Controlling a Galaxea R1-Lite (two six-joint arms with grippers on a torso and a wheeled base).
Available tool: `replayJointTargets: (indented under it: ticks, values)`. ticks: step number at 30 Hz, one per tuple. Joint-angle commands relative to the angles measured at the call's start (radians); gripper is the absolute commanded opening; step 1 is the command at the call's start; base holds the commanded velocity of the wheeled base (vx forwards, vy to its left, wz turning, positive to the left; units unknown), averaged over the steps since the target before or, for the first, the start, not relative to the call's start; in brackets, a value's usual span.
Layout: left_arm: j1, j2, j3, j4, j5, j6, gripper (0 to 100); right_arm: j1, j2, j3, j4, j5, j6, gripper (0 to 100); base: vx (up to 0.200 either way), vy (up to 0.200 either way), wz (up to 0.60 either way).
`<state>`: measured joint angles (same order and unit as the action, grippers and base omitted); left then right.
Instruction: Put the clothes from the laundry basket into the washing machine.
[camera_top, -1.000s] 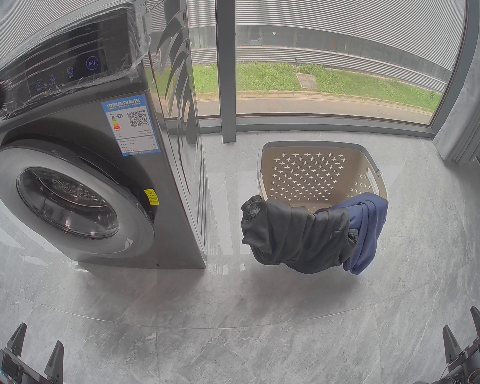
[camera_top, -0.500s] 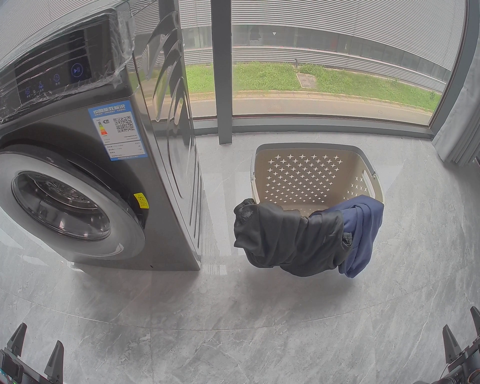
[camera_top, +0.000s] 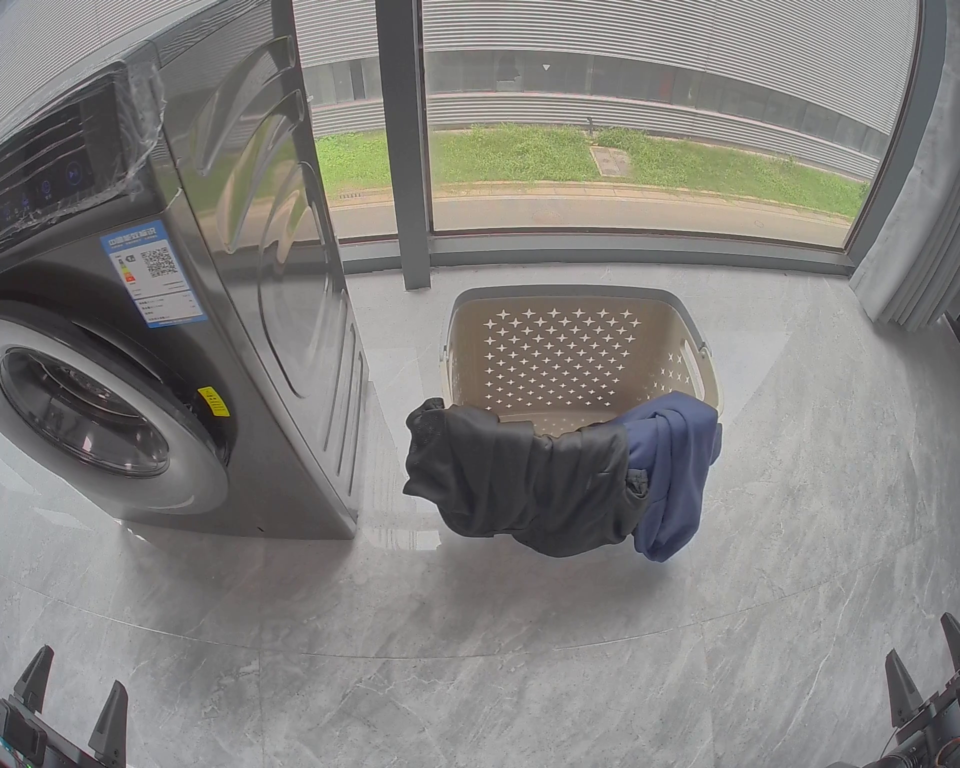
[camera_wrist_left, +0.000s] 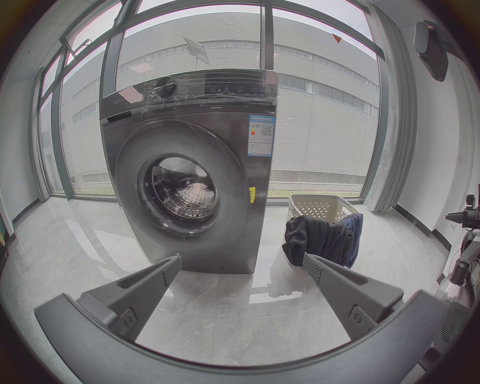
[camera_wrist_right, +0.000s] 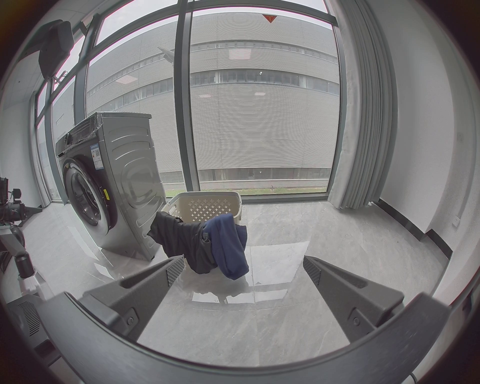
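Beside the washing machine (camera_top: 270, 300), just to its right on the grey floor (camera_top: 480, 640), stands the laundry basket (camera_top: 580, 298), a beige plastic tub with star-shaped holes in its walls and a grey rim. Two pieces of clothing hang over the basket edge nearest the robot. One is a dark grey garment (camera_top: 520, 480), wide and crumpled, whose end nearer the machine bulges out past the basket corner. The other is a blue garment (camera_top: 675, 470) on the side farther from the machine, folded over the rim and drooping toward the floor. The two touch, and most of each hangs outside the basket. The machine is dark grey, with a round glass door (camera_top: 85, 425) that looks shut and a label (camera_top: 152, 275) above it. The left gripper (camera_top: 75, 690) sits low in front of the machine, well apart from it, jaws spread and empty. The right gripper (camera_top: 922, 650) is low too, farther from the machine than the basket, likewise spread wide with nothing in it.
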<state>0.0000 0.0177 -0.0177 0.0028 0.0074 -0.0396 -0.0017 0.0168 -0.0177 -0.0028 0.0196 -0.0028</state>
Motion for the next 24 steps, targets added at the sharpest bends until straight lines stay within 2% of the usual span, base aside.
replayJointTargets:
  ticks: [1,17,24]
  values:
    - [0.000,-0.013,0.016,0.000,0.000,0.000,100,0.000,-0.015,0.018,0.000,0.000,0.000,100,0.000,-0.200,0.00]
    - [0.000,-0.013,0.015,0.000,0.000,-0.002,100,0.000,-0.015,0.018,0.000,0.000,0.000,100,0.000,-0.013,0.00]
    - [0.000,-0.013,0.015,0.000,0.000,-0.002,100,0.000,-0.015,0.018,0.000,0.000,0.000,100,0.200,0.000,0.00]
